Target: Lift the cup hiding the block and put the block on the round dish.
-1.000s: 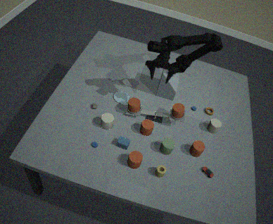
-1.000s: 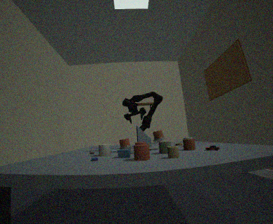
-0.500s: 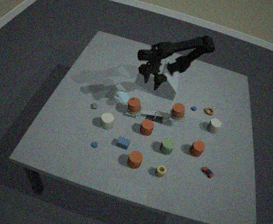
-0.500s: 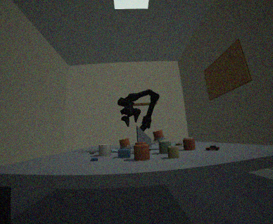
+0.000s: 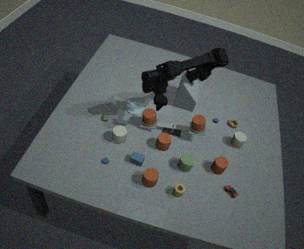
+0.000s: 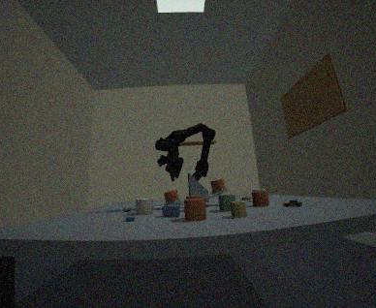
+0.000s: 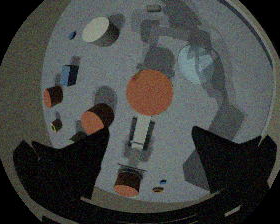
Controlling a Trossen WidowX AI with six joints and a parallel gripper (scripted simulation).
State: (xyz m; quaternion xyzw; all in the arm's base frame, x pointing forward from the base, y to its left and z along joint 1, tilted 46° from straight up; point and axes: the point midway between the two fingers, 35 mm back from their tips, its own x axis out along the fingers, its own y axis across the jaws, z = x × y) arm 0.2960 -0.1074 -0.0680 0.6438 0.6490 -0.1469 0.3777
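Orange cup (image 5: 150, 117) (image 6: 172, 197) (image 7: 149, 92) nearer the table's (image 5: 80, 172) (image 6: 79, 230) (image 7: 55, 57) left edge, seen from the top, could topple if the spread claw (image 5: 160, 108) (image 6: 172, 178) (image 7: 151, 131) descends off-centre.

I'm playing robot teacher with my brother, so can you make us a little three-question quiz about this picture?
1. True or false: the gripper is holding a cup.
2. How many orange cups stand off the balance?
3. Which balance cup sits lower?
A) the one nearer the round dish
B) the one farther from it

Key: 1 false; 2 three; 3 A
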